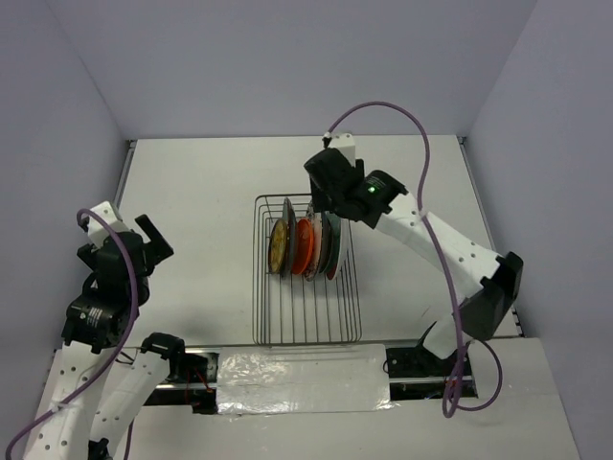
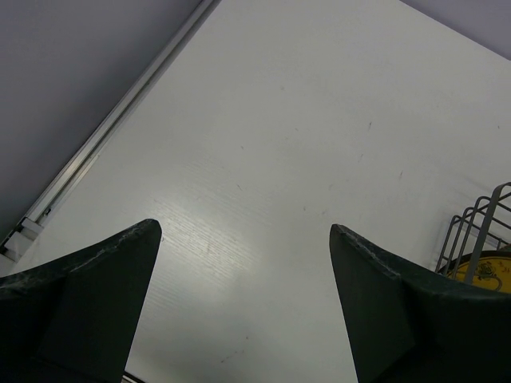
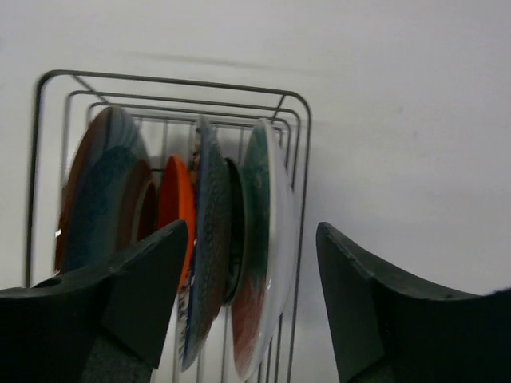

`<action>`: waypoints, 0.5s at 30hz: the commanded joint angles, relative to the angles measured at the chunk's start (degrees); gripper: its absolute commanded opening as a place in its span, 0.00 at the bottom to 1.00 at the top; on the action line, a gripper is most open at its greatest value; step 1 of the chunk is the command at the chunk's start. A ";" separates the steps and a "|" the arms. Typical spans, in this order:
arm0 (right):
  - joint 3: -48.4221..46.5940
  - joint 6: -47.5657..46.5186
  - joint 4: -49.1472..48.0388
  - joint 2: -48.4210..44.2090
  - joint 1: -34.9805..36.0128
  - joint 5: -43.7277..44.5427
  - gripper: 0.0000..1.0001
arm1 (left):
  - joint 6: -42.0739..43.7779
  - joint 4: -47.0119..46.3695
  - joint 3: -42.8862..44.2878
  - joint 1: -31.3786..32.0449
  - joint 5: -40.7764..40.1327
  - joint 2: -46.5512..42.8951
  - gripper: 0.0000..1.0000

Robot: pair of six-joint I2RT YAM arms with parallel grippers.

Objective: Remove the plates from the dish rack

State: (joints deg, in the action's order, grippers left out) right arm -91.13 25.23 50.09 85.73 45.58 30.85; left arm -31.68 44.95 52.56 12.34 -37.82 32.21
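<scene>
Right gripper [image 3: 251, 227], jaws apart and empty, hovers above the dish rack [image 1: 306, 321]. The edge-on teal plate [image 3: 259, 183] lies just ahead, between its fingers. Left gripper [image 1: 156, 238] is well away.

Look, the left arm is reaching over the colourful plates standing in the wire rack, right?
No, it is the right arm's end effector over the round colourful plates standing in the silver wire dish rack. The top external view shows it.
</scene>
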 commanded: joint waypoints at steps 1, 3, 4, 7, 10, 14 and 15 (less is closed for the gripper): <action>-4.58 1.83 8.27 3.99 0.99 11.41 0.71 | 0.57 -2.32 -0.08 0.41 0.21 -1.97 1.00; -3.44 2.80 8.19 4.88 1.52 12.74 0.70 | 0.66 -2.41 -0.17 0.75 0.29 -2.41 1.00; -2.92 2.89 7.93 4.71 1.70 13.09 0.68 | 0.66 -2.41 -0.09 0.93 0.38 -2.41 1.00; -1.42 2.19 6.17 4.09 1.88 12.31 0.61 | 0.83 -2.58 -0.09 1.20 0.82 -2.06 0.99; -0.80 2.62 6.78 5.05 1.96 11.43 0.52 | 0.92 -2.59 -0.09 1.28 1.00 -1.62 1.00; 2.18 3.94 6.69 6.20 1.97 9.84 0.51 | 0.74 -2.41 -0.17 1.46 0.65 -2.06 1.00; 2.45 4.38 6.95 6.37 2.31 10.36 0.51 | 0.74 -2.50 -0.17 1.55 0.73 -2.32 0.99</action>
State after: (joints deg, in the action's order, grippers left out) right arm -90.00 27.51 55.86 91.59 46.98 39.83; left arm -31.64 44.86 52.47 13.43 -37.15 30.26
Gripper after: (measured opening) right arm 0.513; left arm 0.994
